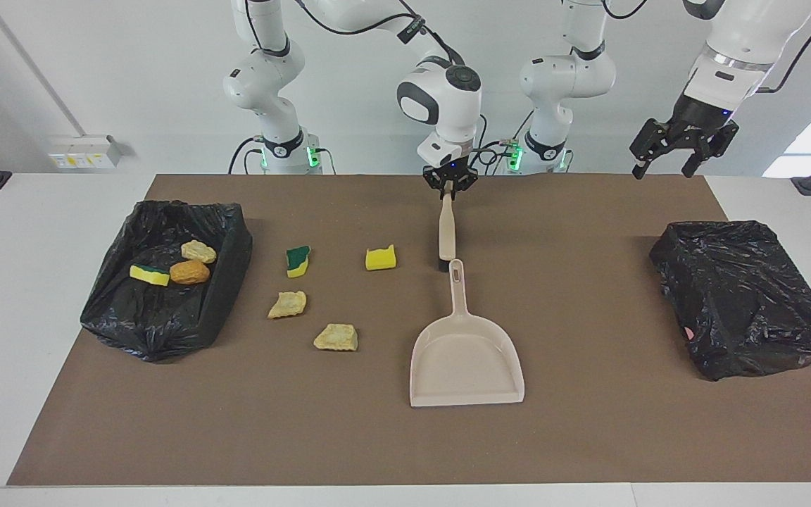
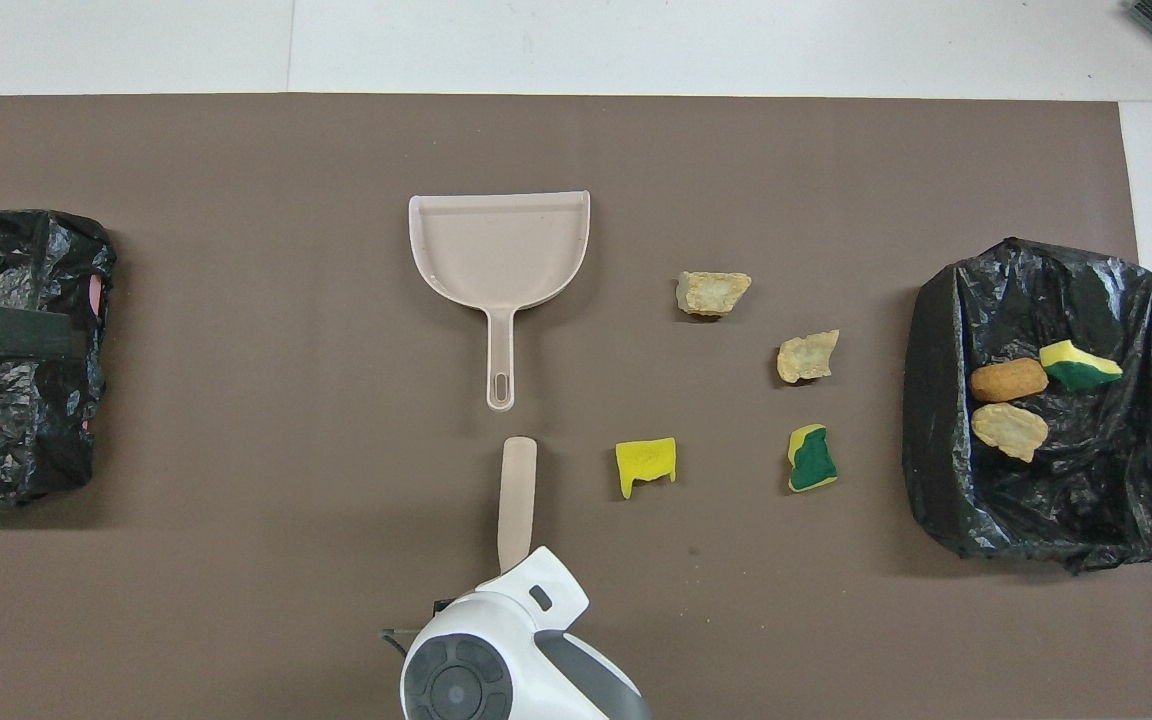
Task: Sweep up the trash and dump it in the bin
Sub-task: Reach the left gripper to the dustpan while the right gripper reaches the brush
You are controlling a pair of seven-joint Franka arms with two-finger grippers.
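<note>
My right gripper (image 1: pixel 449 186) is shut on the top of the beige brush (image 1: pixel 446 229), whose dark bristle end sits on the mat beside the tip of the dustpan (image 1: pixel 465 362) handle. Loose trash lies on the mat toward the right arm's end: a yellow chunk (image 1: pixel 381 258), a green-and-yellow chunk (image 1: pixel 298 260) and two beige chunks (image 1: pixel 287 304) (image 1: pixel 336 337). The open black-bagged bin (image 1: pixel 159 317) holds three more chunks (image 1: pixel 189 272). My left gripper (image 1: pixel 664 166) hangs open, raised over the left arm's end. In the overhead view the right arm's wrist hides its fingers.
A second black-bagged bin (image 1: pixel 743 296) sits at the left arm's end of the brown mat (image 1: pixel 588 436). The dustpan (image 2: pixel 501 250) lies flat with its mouth pointing away from the robots and its handle toward them.
</note>
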